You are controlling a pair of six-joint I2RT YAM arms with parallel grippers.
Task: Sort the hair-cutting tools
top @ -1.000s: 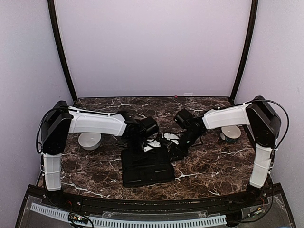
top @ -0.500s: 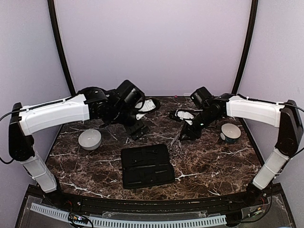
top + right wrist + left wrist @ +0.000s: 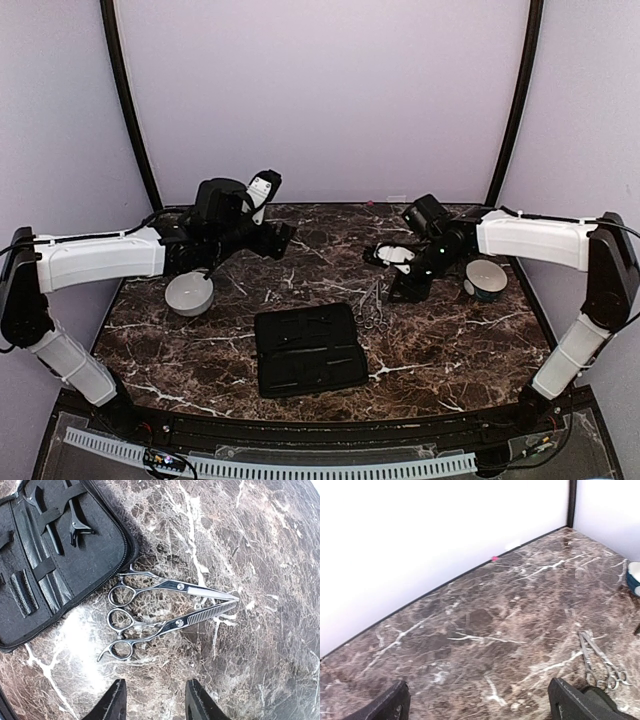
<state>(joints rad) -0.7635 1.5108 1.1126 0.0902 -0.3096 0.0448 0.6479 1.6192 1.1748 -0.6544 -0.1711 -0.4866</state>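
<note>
Dark brown marble tabletop with white veins (image 3: 450,345). Flat black rectangular fabric case (image 3: 308,348) lies open, centred left to right, toward near edge; zip runs round rim, elastic straps cross inside. Plain white round bowl (image 3: 189,293) near left edge. Second white bowl with blue on it (image 3: 485,279) near right edge. Both bowls well apart from case. Tiny pink mark (image 3: 370,202) at middle of far edge. Slim black posts (image 3: 130,110) rise at far corners; pale lilac walls (image 3: 320,100) all round.

seemingly marble table (image 3: 450,350), pale lilac walls (image 3: 320,100)
</note>
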